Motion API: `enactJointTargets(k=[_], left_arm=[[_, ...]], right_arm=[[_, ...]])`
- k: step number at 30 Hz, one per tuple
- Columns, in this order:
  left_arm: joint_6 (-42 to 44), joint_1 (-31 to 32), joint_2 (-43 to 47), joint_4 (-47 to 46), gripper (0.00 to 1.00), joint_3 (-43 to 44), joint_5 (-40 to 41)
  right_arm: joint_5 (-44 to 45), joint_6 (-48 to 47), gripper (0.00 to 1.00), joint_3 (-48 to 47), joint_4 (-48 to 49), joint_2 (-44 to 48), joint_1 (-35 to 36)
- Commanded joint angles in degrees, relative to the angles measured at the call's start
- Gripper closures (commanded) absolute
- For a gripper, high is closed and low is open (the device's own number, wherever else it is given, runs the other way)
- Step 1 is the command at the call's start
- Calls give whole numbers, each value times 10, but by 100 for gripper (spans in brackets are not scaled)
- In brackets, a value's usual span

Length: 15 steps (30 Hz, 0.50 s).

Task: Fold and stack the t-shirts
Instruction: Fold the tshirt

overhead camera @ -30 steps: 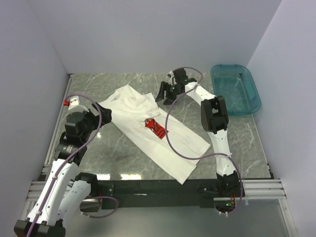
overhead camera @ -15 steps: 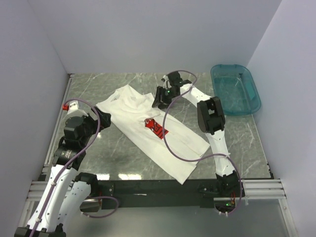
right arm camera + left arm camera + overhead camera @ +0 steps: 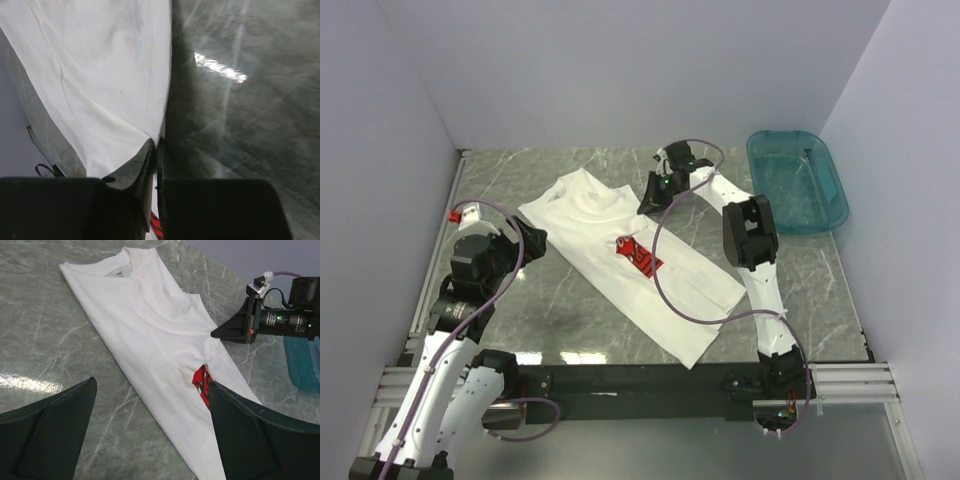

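One white t-shirt [image 3: 603, 228] with a red chest print [image 3: 641, 257] lies diagonally across the marble table, partly folded lengthwise, collar toward the far left. My right gripper [image 3: 651, 197] sits low at the shirt's far right edge and is shut on a pinch of white fabric [image 3: 150, 131], as the right wrist view [image 3: 156, 142] shows. That gripper's black tip [image 3: 222, 332] also touches the shirt [image 3: 150, 325] in the left wrist view. My left gripper [image 3: 537, 241] hovers just left of the shirt, open and empty [image 3: 151, 384].
A teal plastic basin [image 3: 835, 185] stands at the far right of the table, also seen in the left wrist view as the basin [image 3: 302, 360]. White walls close in the back and both sides. Bare marble [image 3: 550, 310] lies in front of the shirt.
My right gripper has closed on the shirt's far right edge after standing open over it. The left arm has settled slightly lower and nearer, still open.
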<state>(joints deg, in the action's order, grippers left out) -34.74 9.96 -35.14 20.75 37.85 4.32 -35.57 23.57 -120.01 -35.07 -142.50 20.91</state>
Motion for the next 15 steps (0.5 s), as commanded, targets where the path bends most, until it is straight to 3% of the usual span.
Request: enactJointTargets(k=[1,10,15], left_arm=[[-9,0,-9,-28,1,-3,-20],[-52,0,-106,-119,1,-11,-96],[-117,2,-205,-199,8,-23,-170]], right_arm=[[10,9,96,-15,20,6,-38],[50,7,96,92,51,77,-104],[78,5,93,190,87,134,-135]])
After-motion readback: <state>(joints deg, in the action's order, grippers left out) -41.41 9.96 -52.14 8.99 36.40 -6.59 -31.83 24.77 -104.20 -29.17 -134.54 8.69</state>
